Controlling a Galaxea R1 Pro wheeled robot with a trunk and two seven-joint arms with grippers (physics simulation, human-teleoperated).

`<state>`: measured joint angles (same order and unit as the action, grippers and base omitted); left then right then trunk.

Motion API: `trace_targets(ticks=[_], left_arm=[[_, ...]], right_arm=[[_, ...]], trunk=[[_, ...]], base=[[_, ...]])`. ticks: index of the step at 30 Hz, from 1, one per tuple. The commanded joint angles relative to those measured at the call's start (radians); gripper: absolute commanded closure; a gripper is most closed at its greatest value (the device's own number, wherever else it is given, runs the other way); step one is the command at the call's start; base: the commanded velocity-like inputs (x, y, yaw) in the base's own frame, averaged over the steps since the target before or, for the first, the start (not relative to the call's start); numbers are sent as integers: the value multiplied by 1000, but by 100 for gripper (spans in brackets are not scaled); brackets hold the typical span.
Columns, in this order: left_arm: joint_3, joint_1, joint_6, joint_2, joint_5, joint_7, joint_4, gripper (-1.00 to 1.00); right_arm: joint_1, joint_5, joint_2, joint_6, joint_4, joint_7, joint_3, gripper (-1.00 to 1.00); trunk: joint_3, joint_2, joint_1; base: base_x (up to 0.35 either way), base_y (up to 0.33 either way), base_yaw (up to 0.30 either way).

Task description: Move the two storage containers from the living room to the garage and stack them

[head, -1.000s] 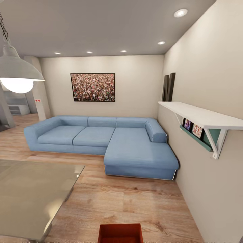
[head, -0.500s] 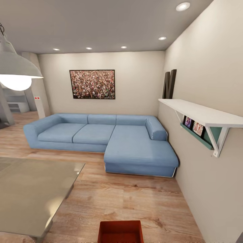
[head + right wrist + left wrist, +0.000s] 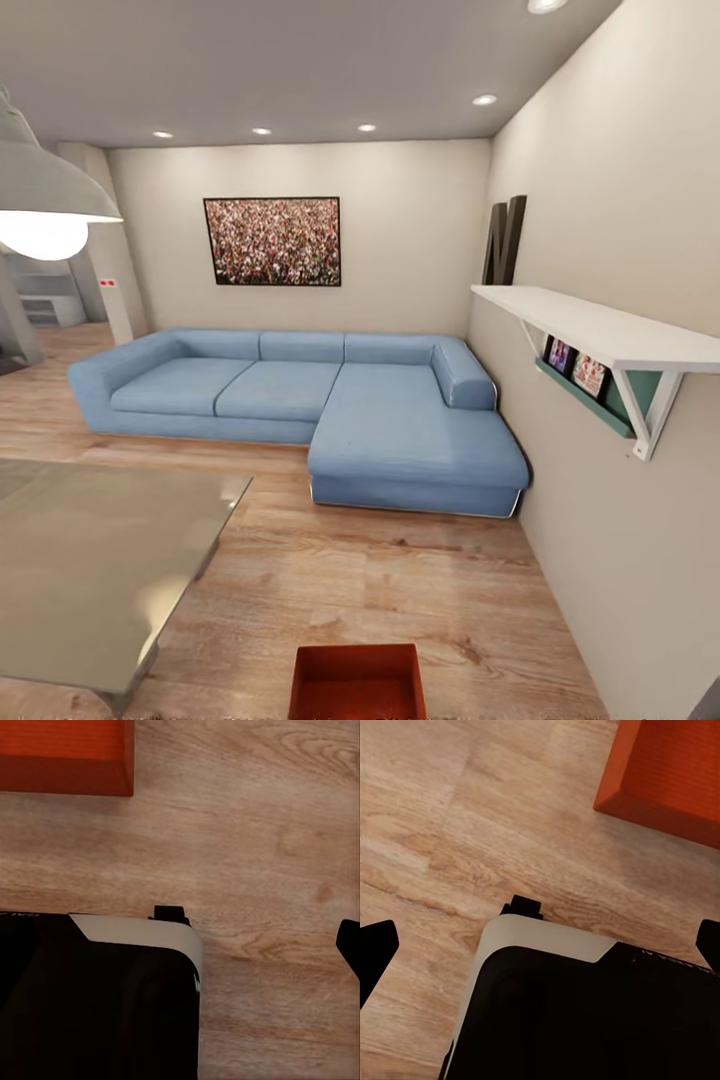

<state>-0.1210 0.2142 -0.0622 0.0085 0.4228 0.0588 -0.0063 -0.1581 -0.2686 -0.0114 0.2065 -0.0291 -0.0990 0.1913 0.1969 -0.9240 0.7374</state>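
Both grippers hang empty; how wide they stand I cannot tell. One storage container (image 3: 356,682) sits on living-room planks (image 3: 400,580), so hauling and stacking remain.

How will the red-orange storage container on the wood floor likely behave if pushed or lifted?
The storage container looks rigid, with straight walls, so it probably holds its shape. Its flat base on the plank floor suggests sliding, not rolling. Seemingly empty, it is probably light.
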Motion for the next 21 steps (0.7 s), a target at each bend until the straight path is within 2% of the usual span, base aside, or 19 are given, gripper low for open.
trace_targets(ticks=[1, 21], left_arm=[[-9, 1, -2, 0, 7, 3, 0, -100], [-10, 1, -2, 1, 7, 3, 0, -100]], right_arm=[[-1, -11, 0, 5, -3, -5, 8, -100], [-1, -11, 0, 7, -3, -5, 8, -100]], trunk=[[3, -1, 0], [35, -1, 0]], base=[[0, 0, 0], [0, 0, 0]])
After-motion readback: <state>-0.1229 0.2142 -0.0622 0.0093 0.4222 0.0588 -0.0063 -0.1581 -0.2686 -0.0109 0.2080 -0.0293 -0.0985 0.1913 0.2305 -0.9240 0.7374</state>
